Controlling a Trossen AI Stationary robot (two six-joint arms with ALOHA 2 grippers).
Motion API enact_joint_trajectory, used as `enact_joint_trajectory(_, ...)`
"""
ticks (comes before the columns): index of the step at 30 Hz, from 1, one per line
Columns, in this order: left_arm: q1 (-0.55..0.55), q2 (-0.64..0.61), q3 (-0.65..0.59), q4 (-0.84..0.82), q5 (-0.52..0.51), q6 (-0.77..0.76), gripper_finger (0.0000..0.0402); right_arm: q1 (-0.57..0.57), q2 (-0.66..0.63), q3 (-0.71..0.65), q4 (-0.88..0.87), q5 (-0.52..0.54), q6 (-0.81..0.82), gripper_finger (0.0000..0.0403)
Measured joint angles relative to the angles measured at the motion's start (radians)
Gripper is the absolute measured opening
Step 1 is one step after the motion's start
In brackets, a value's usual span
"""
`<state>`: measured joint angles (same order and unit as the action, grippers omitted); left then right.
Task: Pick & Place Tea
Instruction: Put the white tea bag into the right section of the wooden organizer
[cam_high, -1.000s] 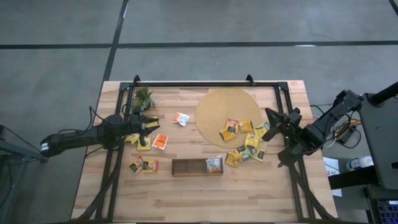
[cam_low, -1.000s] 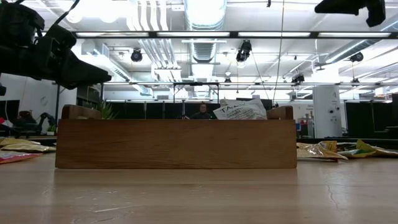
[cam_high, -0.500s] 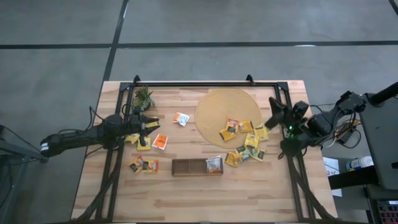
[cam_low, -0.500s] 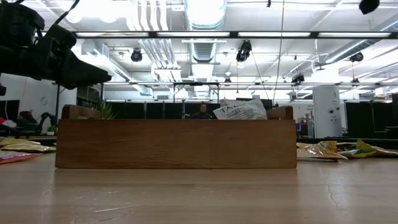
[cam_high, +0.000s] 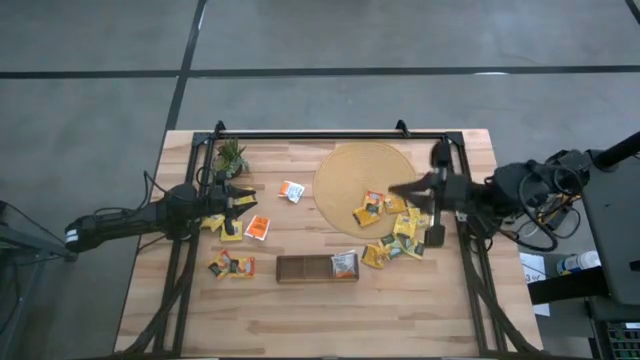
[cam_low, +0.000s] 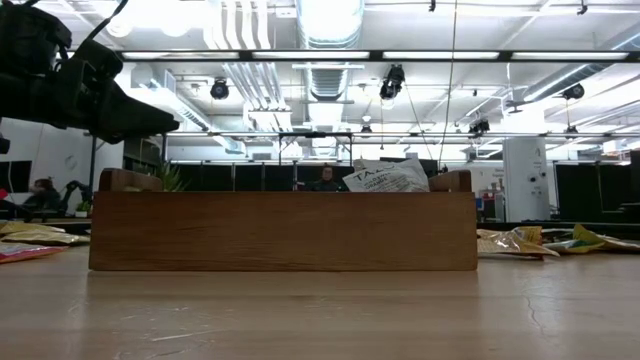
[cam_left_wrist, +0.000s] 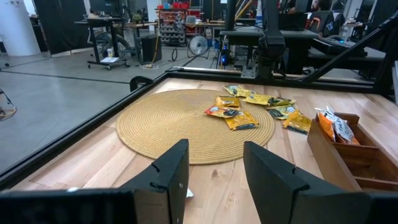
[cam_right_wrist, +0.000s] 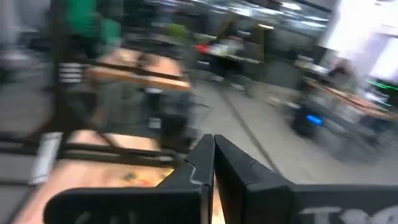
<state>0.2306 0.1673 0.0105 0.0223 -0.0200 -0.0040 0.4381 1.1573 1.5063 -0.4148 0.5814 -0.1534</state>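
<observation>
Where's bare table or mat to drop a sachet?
Free: the far half of the round mat; the bare wood between the plant and the mat, save one white sachet; the near table strip below the tray. Crowded: the mat's near-right edge with its sachet pile, and around the left pincer.

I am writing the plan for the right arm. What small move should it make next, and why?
Probably open the right gripper: its fingers are shut and hold nothing, and it hangs above the round woven mat near the small yellow paper tea sachets.
</observation>
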Motion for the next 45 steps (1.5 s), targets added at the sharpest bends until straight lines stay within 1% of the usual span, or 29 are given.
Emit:
enact_joint_trajectory(1, 0.000, 0.000, 0.000, 0.000, 0.000, 0.000, 0.0147, -0.032, 0.023, 0.034, -0.041, -0.044, 0.013, 0.0009)
enact_joint_trajectory(2, 0.000, 0.000, 0.000, 0.000, 0.000, 0.000, 0.0147, -0.065, 0.044, 0.074, -0.124, -0.069, 0.046, 0.0009)
enact_joint_trajectory(4, 0.000, 0.000, 0.000, 0.000, 0.000, 0.000, 0.0147, -0.138, 0.095, 0.144, -0.357, -0.137, 0.161, 0.0009)
enact_joint_trajectory(5, 0.000, 0.000, 0.000, 0.000, 0.000, 0.000, 0.0147, -0.172, 0.121, 0.163, -0.441, -0.179, 0.216, 0.0009)
enact_joint_trajectory(6, 0.000, 0.000, 0.000, 0.000, 0.000, 0.000, 0.0147, -0.197, 0.143, 0.164, -0.478, -0.210, 0.256, 0.0009)
enact_joint_trajectory(7, 0.000, 0.000, 0.000, 0.000, 0.000, 0.000, 0.0147, -0.206, 0.159, 0.151, -0.469, -0.241, 0.266, 0.0009)
enact_joint_trajectory(8, 0.000, 0.000, 0.000, 0.000, 0.000, 0.000, 0.0147, -0.204, 0.168, 0.123, -0.405, -0.261, 0.252, 0.0009)
enact_joint_trajectory(10, 0.000, 0.000, 0.000, 0.000, 0.000, 0.000, 0.0147, -0.184, 0.161, 0.050, -0.193, -0.298, 0.169, 0.0009)
enact_joint_trajectory(13, 0.000, 0.000, 0.000, 0.000, 0.000, 0.000, 0.0147, -0.167, 0.102, -0.098, 0.113, -0.441, 0.046, 0.0008)
enact_joint_trajectory(14, 0.000, 0.000, 0.000, 0.000, 0.000, 0.000, 0.0147, -0.168, 0.072, -0.159, 0.186, -0.459, 0.029, 0.0009)
enact_joint_trajectory(16, 0.000, 0.001, 0.000, 0.000, 0.000, 0.000, 0.0147, -0.174, 0.000, -0.302, 0.301, -0.448, 0.029, 0.0009)
enact_joint_trajectory(18, 0.000, 0.001, 0.000, 0.000, 0.000, 0.000, 0.0147, -0.184, -0.088, -0.472, 0.434, -0.438, 0.065, 0.0009)
enact_joint_trajectory(21, 0.000, 0.002, 0.000, 0.001, 0.000, 0.000, 0.0147, -0.188, -0.222, -0.714, 0.729, -0.452, 0.111, 0.0009)
enact_joint_trajectory(23, 0.000, 0.003, 0.000, 0.001, 0.000, 0.000, 0.0147, -0.187, -0.290, -0.836, 0.864, -0.459, 0.118, 0.0009)
enact_joint_trajectory(24, 0.000, 0.003, 0.000, 0.001, 0.000, 0.000, 0.0147, -0.187, -0.318, -0.880, 0.891, -0.458, 0.118, 0.0009)
enact_joint_trajectory(26, 0.000, 0.003, 0.000, 0.001, 0.000, 0.000, 0.0147, -0.191, -0.365, -0.939, 0.889, -0.444, 0.114, 0.0009)
enact_joint_trajectory(29, 0.000, 0.003, 0.000, 0.001, 0.000, 0.000, 0.0147, -0.207, -0.420, -0.993, 0.884, -0.387, 0.086, 0.0009)
enact_joint_trajectory(32, 0.000, 0.003, 0.000, 0.001, 0.000, 0.000, 0.0147, -0.269, -0.466, -1.047, 0.878, -0.370, 0.097, 0.0009)
enact_joint_trajectory(34, 0.000, 0.003, 0.000, 0.000, 0.000, 0.000, 0.0147, -0.326, -0.486, -1.086, 0.906, -0.410, 0.136, 0.0009)
enact_joint_trajectory(38, 0.000, 0.003, 0.000, 0.000, 0.000, 0.000, 0.0147, -0.425, -0.500, -1.155, 1.015, -0.607, 0.182, 0.0009)
enact_joint_trajectory(39, 0.000, 0.003, 0.000, 0.000, 0.000, 0.000, 0.0147, -0.437, -0.509, -1.169, 1.030, -0.635, 0.185, 0.0009)
enact_joint_trajectory(41, 0.000, 0.003, 0.000, 0.000, 0.000, 0.000, 0.0147, -0.440, -0.543, -1.196, 1.044, -0.642, 0.176, 0.0009)
enact_joint_trajectory(45, 0.000, 0.003, 0.000, 0.000, 0.000, 0.000, 0.0147, -0.411, -0.627, -1.270, 1.091, -0.610, 0.152, 0.0009)
